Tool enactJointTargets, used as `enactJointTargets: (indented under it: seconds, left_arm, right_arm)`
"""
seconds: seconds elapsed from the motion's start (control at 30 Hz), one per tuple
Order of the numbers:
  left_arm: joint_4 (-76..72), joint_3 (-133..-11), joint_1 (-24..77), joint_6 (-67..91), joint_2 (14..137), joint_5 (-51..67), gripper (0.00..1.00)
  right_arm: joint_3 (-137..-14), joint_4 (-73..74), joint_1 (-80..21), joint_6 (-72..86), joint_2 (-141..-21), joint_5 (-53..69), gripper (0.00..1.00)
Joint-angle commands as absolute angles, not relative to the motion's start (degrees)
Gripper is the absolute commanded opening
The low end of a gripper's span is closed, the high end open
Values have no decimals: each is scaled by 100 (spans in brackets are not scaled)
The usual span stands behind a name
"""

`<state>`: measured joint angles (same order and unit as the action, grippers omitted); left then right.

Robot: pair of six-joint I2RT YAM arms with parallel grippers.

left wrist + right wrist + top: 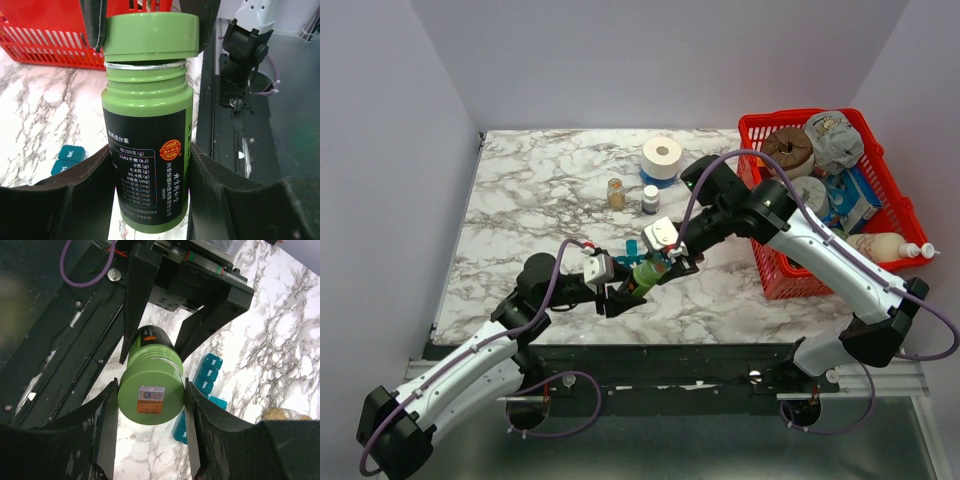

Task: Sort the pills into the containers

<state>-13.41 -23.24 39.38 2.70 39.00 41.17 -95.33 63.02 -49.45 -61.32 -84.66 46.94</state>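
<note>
We see the teal pill organizer (206, 374) lying flat on the marble table (520, 200), near its middle, mostly hidden under both grippers. From the right wrist, its row of compartments runs diagonally from upper right to lower left, passing behind a green bottle (147, 150). The left gripper (625, 290) clamps the bottle's body above it. The right gripper (668, 264) is closed around the green cap (150, 395). The red basket (770, 270) stands to the right.
</note>
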Motion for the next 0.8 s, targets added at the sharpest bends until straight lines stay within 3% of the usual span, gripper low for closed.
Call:
enactJointTargets:
  seconds: [0.0, 0.33, 0.57, 0.77]
  left_arm:
    - [-2056, -2470, 3929, 650, 3946, 4526, 0]
    - [-2198, -2557, 3929, 713, 3981, 4632, 0]
    - [-1092, -2987, 3929, -243, 3911, 4166, 0]
    - [-589, -3392, 3929, -729, 4043, 3745, 0]
  right_arm:
    - [-9677, 6240, -5124, -6082, -8587, 4667, 21]
    - [-9519, 6451, -5247, -6328, -8727, 4825, 21]
    - [-9554, 6865, -5256, -6531, -8877, 4913, 22]
    - [-9720, 6303, -5256, -5592, -9000, 4193, 25]
